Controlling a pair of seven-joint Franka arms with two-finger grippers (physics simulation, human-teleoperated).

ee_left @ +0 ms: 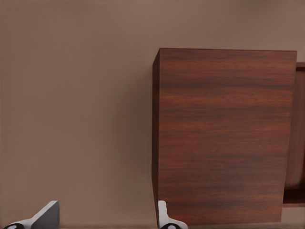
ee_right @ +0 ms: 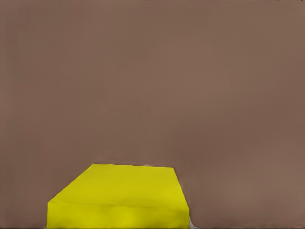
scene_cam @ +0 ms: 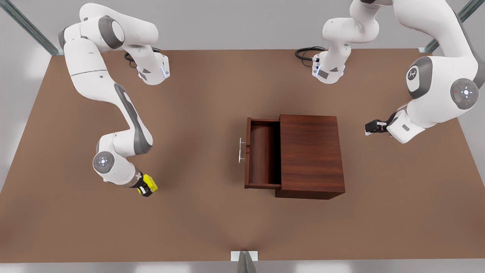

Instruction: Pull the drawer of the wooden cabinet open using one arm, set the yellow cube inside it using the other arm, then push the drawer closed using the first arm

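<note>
The wooden cabinet [scene_cam: 310, 155] stands right of the table's middle in the front view. Its drawer [scene_cam: 261, 155] is pulled out toward the front view's left, with nothing in it, and the silver handle [scene_cam: 241, 150] sits on its front. My right gripper [scene_cam: 146, 186], near the front view's lower left, is shut on the yellow cube [scene_cam: 149, 184], far from the drawer. The cube [ee_right: 119, 200] lies close under the right wrist camera. My left gripper [scene_cam: 369, 127] hangs open behind the cabinet [ee_left: 224, 133] on the front view's right, apart from it, fingertips [ee_left: 47, 214] spread wide.
The brown table [scene_cam: 189, 227] has wide bare stretches between the cube and the drawer. Both arm bases stand at the far edge with black cables [scene_cam: 307, 53]. A small white bracket [scene_cam: 244, 256] sits at the near edge. Metal struts [scene_cam: 26, 26] cross the far corners.
</note>
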